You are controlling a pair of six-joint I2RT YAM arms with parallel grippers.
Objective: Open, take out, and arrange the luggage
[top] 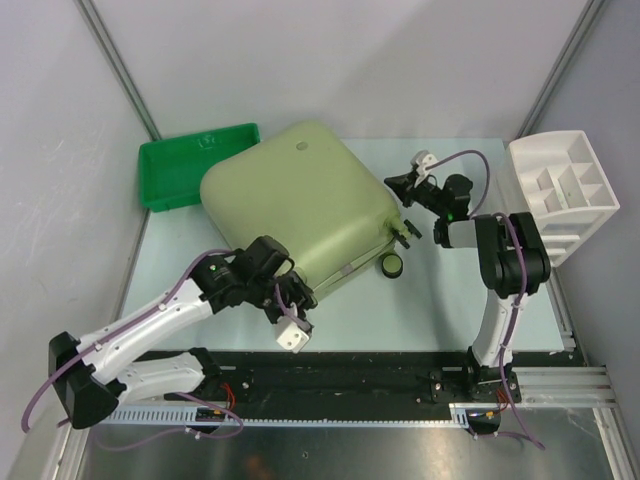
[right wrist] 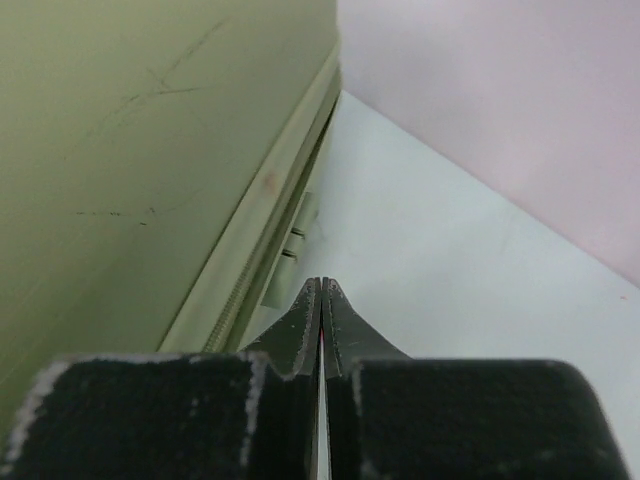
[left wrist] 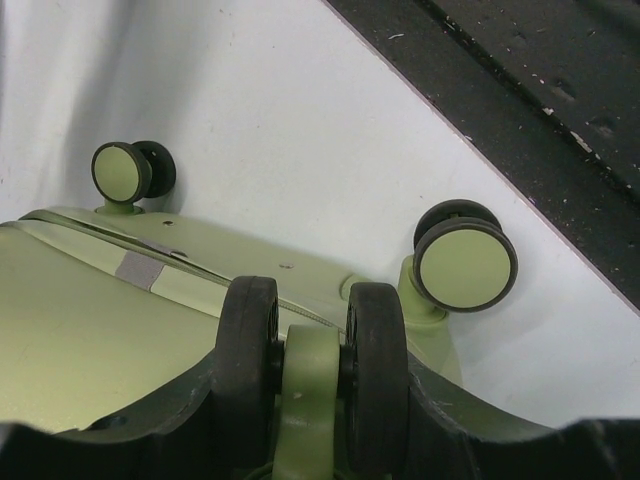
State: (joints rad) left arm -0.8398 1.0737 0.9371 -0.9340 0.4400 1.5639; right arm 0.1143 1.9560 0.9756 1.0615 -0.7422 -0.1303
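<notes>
The luggage is a large pale olive-green hard-shell suitcase lying closed in the middle of the table, so its inside is hidden. My left gripper is at its near corner, shut on a black twin wheel of the luggage, with one jaw on each side of it. Two other wheels rest on the table. My right gripper is shut and empty beside the luggage's right side. In the right wrist view its fingertips sit just off the zipper seam, well above the table.
A flat green tray lies at the back left, partly under the luggage's far corner. A white compartmented organizer stands at the right edge. Two wheels stick out at the luggage's near right corner.
</notes>
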